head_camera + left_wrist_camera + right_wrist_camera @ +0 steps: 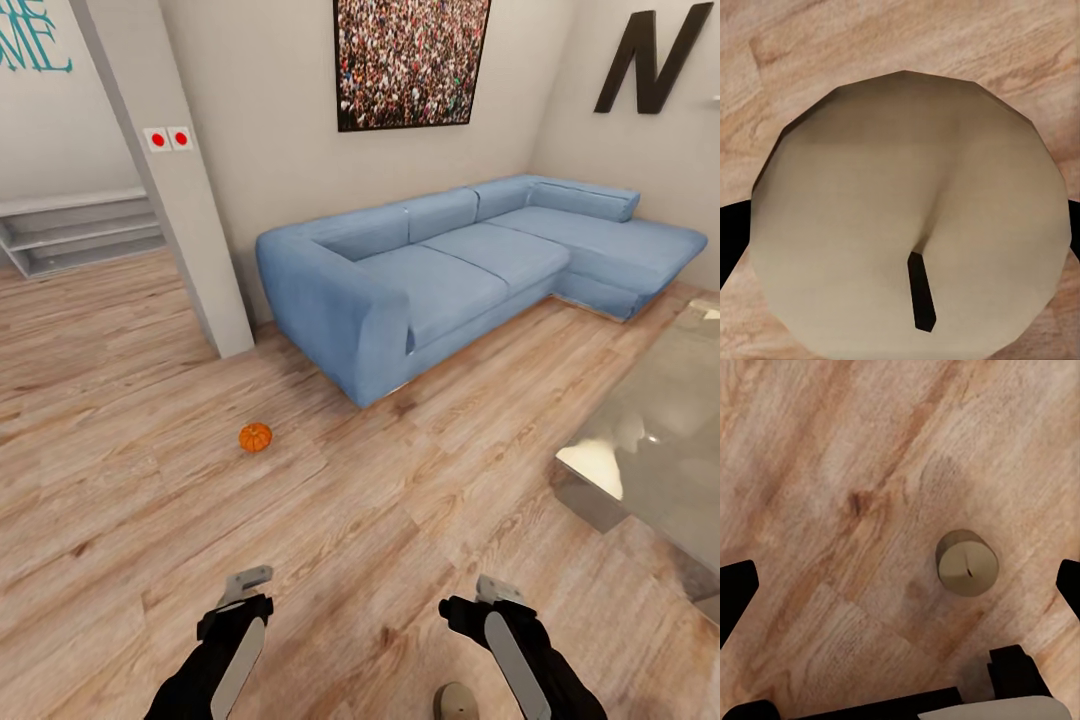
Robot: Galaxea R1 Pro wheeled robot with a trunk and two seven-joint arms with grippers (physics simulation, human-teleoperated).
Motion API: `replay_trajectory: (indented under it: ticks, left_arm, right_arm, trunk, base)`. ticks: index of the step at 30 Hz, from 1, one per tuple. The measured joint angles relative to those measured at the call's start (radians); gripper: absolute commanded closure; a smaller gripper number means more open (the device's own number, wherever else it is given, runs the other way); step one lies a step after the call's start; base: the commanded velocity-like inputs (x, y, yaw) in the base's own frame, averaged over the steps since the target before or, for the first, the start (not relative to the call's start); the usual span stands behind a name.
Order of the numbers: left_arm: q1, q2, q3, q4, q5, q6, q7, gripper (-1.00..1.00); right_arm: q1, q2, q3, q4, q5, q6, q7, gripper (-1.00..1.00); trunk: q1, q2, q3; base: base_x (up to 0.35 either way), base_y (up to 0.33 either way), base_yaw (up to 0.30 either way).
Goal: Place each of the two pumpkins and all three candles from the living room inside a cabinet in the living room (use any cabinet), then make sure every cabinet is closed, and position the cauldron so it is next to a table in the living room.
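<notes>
Nearest the robot, the left tool (245,590) and the right tool (488,597) hang low over the wooden floor (130,480). In the left wrist view a beige candle (907,217) with a dark wick sits very close under the camera, with black finger edges at either side of it; whether the left tool is clamped on it I cannot tell. The right tool's fingers (735,585) stand wide apart, holding nothing, and a second candle (967,562) stands upright on the floor beneath them; the head view shows it (456,700) at the bottom edge, just beside the right arm.

Farther out, a small orange pumpkin (255,437) lies on the bare floor, ahead of the left tool and near a grey pillar (170,180). To the right, the glass-topped surface (650,440) reflects the room. Beyond stands a blue corner sofa (450,270) against the wall, under a crowd picture (410,60).
</notes>
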Motion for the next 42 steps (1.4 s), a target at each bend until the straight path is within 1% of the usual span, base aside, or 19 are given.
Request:
replay_trajectory:
  ticks: [3, 5, 7, 9, 11, 14, 16, 21, 27, 29, 31, 32, 33, 35, 36, 38, 40, 41, 42]
  left_arm:
    - [0.000, -0.001, -0.003, -0.001, 0.001, 0.002, 0.000, 1.00]
    - [-0.001, -0.012, -0.006, -0.001, 0.007, 0.003, -0.001, 1.00]
    - [0.000, -0.030, -0.007, -0.001, 0.010, 0.013, -0.002, 1.00]
    - [0.000, -0.038, -0.008, -0.001, 0.004, 0.023, -0.002, 1.00]
    - [0.000, -0.040, -0.008, -0.001, 0.002, 0.025, -0.002, 1.00]
    - [0.000, -0.041, -0.008, -0.001, 0.001, 0.027, -0.002, 1.00]
    - [0.000, -0.041, -0.009, -0.001, 0.001, 0.027, -0.002, 1.00]
    - [0.000, -0.048, -0.011, 0.000, 0.001, 0.025, -0.002, 1.00]
    - [0.000, -0.049, -0.011, 0.000, 0.001, 0.026, -0.002, 1.00]
    - [0.000, -0.049, -0.011, 0.000, 0.001, 0.026, -0.002, 1.00]
    - [0.000, -0.049, -0.011, 0.000, 0.001, 0.026, -0.002, 1.00]
    - [0.000, -0.049, -0.011, 0.000, 0.001, 0.026, -0.002, 1.00]
    - [0.000, -0.050, -0.011, -0.001, 0.002, 0.026, -0.002, 1.00]
    - [0.001, -0.055, -0.011, -0.001, 0.002, 0.027, -0.002, 1.00]
    - [0.001, -0.056, -0.011, -0.001, 0.001, 0.028, -0.002, 1.00]
    - [0.002, -0.056, -0.011, -0.003, 0.001, 0.028, -0.002, 1.00]
    - [0.003, -0.058, -0.011, -0.023, -0.001, 0.034, -0.002, 1.00]
    - [0.007, -0.058, -0.012, -0.060, -0.001, 0.055, -0.002, 1.00]
    - [0.013, -0.056, -0.011, -0.127, 0.002, 0.100, -0.004, 1.00]
  right_arm:
    - [0.000, 0.000, 0.000, 0.000, 0.001, -0.001, -0.003, -1.00]
    - [0.000, 0.000, -0.003, 0.001, 0.003, 0.001, -0.005, -1.00]
    - [-0.001, 0.000, -0.007, 0.001, 0.004, 0.006, -0.006, -1.00]
    - [-0.002, -0.002, -0.008, 0.003, 0.004, 0.009, -0.008, -1.00]
    - [-0.005, -0.002, -0.012, 0.007, 0.003, 0.010, -0.010, -1.00]
    - [-0.008, -0.001, -0.034, 0.006, 0.002, 0.010, -0.013, -1.00]
    - [-0.009, -0.002, -0.043, -0.002, 0.000, 0.011, -0.013, -1.00]
    - [-0.013, -0.001, -0.050, -0.022, -0.005, 0.017, -0.014, -1.00]
    - [-0.014, 0.000, -0.051, -0.019, -0.001, 0.016, -0.016, -1.00]
    - [-0.015, 0.001, -0.052, -0.013, 0.001, 0.020, -0.037, -1.00]
    - [-0.020, 0.001, -0.055, -0.003, 0.001, 0.035, -0.103, -1.00]
    - [-0.033, 0.002, -0.056, 0.015, -0.002, 0.048, -0.154, -1.00]
    - [-0.043, 0.003, -0.057, 0.039, -0.004, 0.054, -0.185, -1.00]
    - [-0.074, 0.002, -0.057, 0.112, -0.007, 0.058, -0.221, -1.00]
    - [-0.105, 0.002, -0.058, 0.187, -0.007, 0.059, -0.235, -1.00]
    - [-0.152, 0.001, -0.058, 0.299, -0.007, 0.056, -0.243, -1.00]
    - [-0.186, 0.002, -0.059, 0.379, -0.007, 0.054, -0.245, -1.00]
    - [-0.194, 0.004, -0.059, 0.399, -0.007, 0.052, -0.245, -1.00]
    - [-0.198, 0.005, -0.059, 0.409, -0.007, 0.052, -0.243, -1.00]
  trunk:
    - [0.012, -0.021, -0.009]
    - [0.019, -0.035, -0.016]
    - [0.027, -0.049, -0.022]
    - [0.035, -0.063, -0.028]
    - [0.042, -0.077, -0.034]
    - [0.054, -0.098, -0.044]
    - [0.061, -0.112, -0.050]
    - [0.081, -0.147, -0.066]
    - [0.104, -0.189, -0.085]
    - [0.111, -0.203, -0.091]
    - [0.119, -0.217, -0.097]
    - [0.123, -0.224, -0.100]
    - [0.127, -0.231, -0.103]
    - [0.134, -0.245, -0.110]
    - [0.138, -0.252, -0.113]
    - [0.146, -0.266, -0.119]
    - [0.153, -0.280, -0.125]
    - [0.157, -0.287, -0.128]
    - [0.161, -0.294, -0.131]
  base:
    - [0.000, 0.000, 0.000]
    - [0.000, 0.000, 0.000]
    - [0.000, 0.000, 0.000]
    - [0.000, 0.000, 0.000]
    - [0.000, 0.000, 0.000]
    - [0.000, 0.000, 0.000]
    - [0.000, 0.000, 0.000]
    - [0.000, 0.000, 0.000]
    - [0.000, 0.000, 0.000]
    - [0.000, 0.000, 0.000]
    - [0.000, 0.000, 0.000]
    - [0.000, 0.000, 0.000]
    - [0.000, 0.000, 0.000]
    - [0.000, 0.000, 0.000]
    - [0.000, 0.000, 0.000]
    - [0.000, 0.000, 0.000]
    - [0.000, 0.000, 0.000]
    - [0.000, 0.000, 0.000]
    - [0.000, 0.000, 0.000]
